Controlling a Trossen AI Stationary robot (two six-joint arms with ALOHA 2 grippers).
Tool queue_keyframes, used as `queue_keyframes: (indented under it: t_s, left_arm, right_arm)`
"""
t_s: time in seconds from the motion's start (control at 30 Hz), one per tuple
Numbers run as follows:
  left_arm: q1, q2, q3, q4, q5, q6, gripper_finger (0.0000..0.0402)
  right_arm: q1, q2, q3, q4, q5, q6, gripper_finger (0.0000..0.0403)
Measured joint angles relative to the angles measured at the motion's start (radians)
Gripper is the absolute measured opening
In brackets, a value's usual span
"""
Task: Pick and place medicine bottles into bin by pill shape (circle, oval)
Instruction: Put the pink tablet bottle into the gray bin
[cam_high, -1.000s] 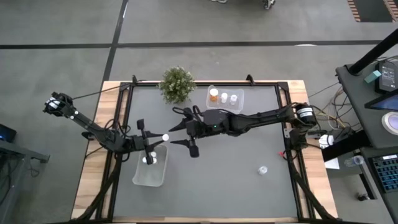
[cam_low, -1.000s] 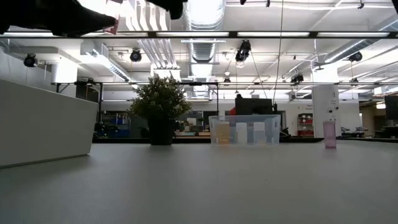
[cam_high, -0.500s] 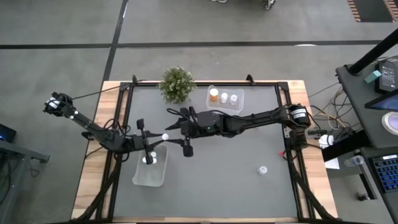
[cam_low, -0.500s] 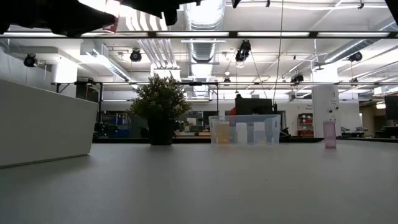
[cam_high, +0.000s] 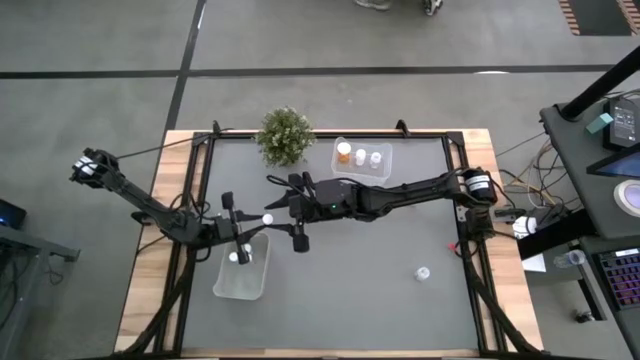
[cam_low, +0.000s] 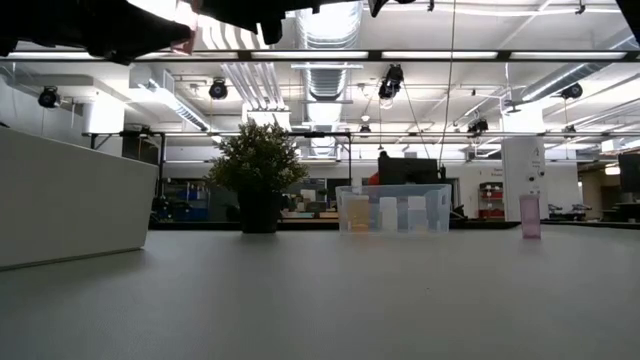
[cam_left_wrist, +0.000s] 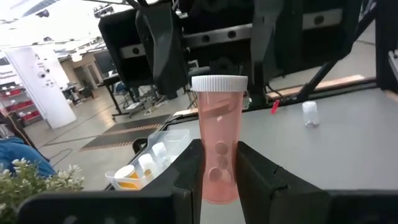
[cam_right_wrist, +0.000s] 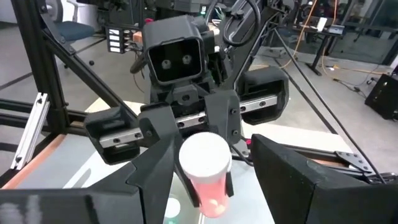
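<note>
The left gripper (cam_left_wrist: 214, 168) holds a pink bottle (cam_left_wrist: 219, 140) upright, its two fingers (cam_left_wrist: 188, 171) pressed against the lower body on either side, so the white ribbed cap and the upper half stand clear above them. The body is see-through pink, and a few small round pills show inside. From above, this bottle (cam_high: 266, 219) sits in the air at the left of the worktop (cam_high: 380, 280), over the far edge of the near-left bin (cam_high: 241, 268), which already has two white-capped bottles (cam_high: 235, 257) in it.

The right gripper (cam_high: 291, 211) faces it from the right, fingers spread wide apart with the pink bottle just in front of them, not touching. A second bin (cam_high: 362, 157) at the far side holds three bottles, one orange. A lone pale bottle (cam_high: 423, 272) stands at the near right of the worktop. A green plant (cam_high: 284, 135) stands at the far side.
</note>
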Motion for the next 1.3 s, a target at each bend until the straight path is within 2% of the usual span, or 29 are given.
queue_keyframes:
  t_s: [0.13, 0.57, 1.03, 1.3]
  left_arm:
    - [0.000, 0.025, 0.000, 0.050, -0.007, -0.003, 0.0054]
    - [0.000, 0.043, 0.013, 0.056, -0.011, 0.003, 0.0062]
    - [-0.001, 0.025, 0.010, 0.039, -0.040, 0.030, 0.0164]
    - [-0.002, -0.080, 0.010, -0.112, -0.040, 0.058, 0.0180]
  right_arm:
    - [0.000, 0.000, 0.000, -0.002, 0.000, -0.002, 0.0191]
    - [0.000, 0.000, 0.000, -0.003, -0.002, -0.007, 0.0113]
    - [0.000, 0.000, 0.000, -0.009, 0.000, 0.004, 0.0116]
    - [-0.001, 0.000, 0.000, -0.059, 0.005, 0.035, 0.0118]
